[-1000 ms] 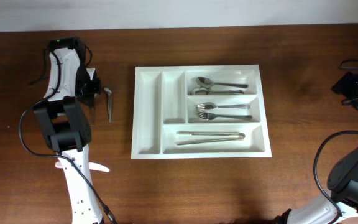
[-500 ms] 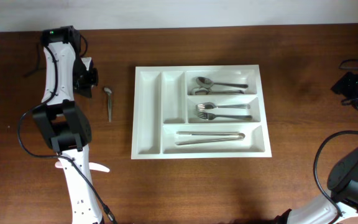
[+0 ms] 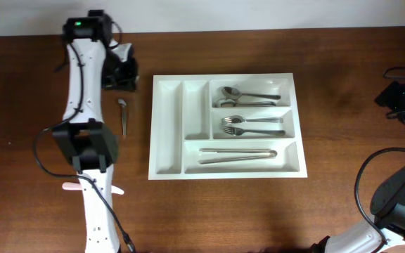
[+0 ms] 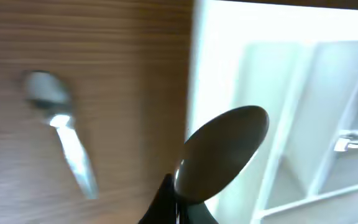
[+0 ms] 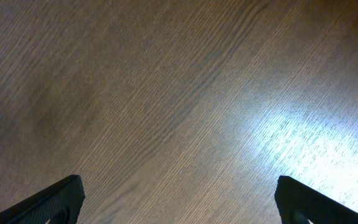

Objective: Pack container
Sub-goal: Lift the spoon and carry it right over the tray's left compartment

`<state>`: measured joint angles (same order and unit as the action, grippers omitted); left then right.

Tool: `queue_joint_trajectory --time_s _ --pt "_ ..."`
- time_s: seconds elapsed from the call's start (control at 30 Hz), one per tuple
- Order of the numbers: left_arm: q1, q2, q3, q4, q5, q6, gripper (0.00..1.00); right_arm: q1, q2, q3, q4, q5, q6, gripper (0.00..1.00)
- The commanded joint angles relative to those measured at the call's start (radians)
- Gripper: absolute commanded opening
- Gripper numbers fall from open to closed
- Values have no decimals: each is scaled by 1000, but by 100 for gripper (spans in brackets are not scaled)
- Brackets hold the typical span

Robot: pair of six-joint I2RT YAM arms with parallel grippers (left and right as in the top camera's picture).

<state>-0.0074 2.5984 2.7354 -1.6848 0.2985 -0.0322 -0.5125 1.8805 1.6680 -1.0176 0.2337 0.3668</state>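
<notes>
At table centre, item one: large white rectangular plastic cutlery tray [image 3: 223, 76], flat on the brown wooden table [image 3: 343, 204], its long side running left to right on my overhead feed. Its three wide compartments hold, from far to near: silver metal spoons [image 3: 248, 95], silver metal forks [image 3: 252, 125], and long slim silver pieces [image 3: 238, 153] that I cannot identify further.

Item two: left gripper [image 3: 121, 70], just off the tray's far left corner, clenched on the handle of a dull metal spoon [image 4: 222, 152]. On my left wrist feed its bowl shows against the tray's rim, blurred.

Item three: loose silver spoon [image 3: 123, 116], lying on the wood beside the tray's left wall and apart from it, bowl at the far end.

Item four: right gripper [image 5: 179, 202], jaws spread wide with nothing between them, over bare wood well to the right of the tray.
</notes>
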Motion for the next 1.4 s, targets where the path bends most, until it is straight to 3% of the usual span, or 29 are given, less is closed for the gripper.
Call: queue_joint_trajectory --time_s 0.0,0.37,0.67,1.17,1.37 --pt "-62 -80 21 -3 69 -111 2 2 3 17 0 2 4 99" --pt "-179 -92 -31 -3 80 -181 2 2 3 17 0 2 4 99" --pt "-192 -108 -156 -3 -3 -181 2 2 3 17 0 2 4 99" --pt "-236 -108 -332 -3 -25 -203 2 2 3 17 0 2 4 99" --pt "-243 -108 -351 -3 -47 -203 8 2 3 17 0 2 4 99"
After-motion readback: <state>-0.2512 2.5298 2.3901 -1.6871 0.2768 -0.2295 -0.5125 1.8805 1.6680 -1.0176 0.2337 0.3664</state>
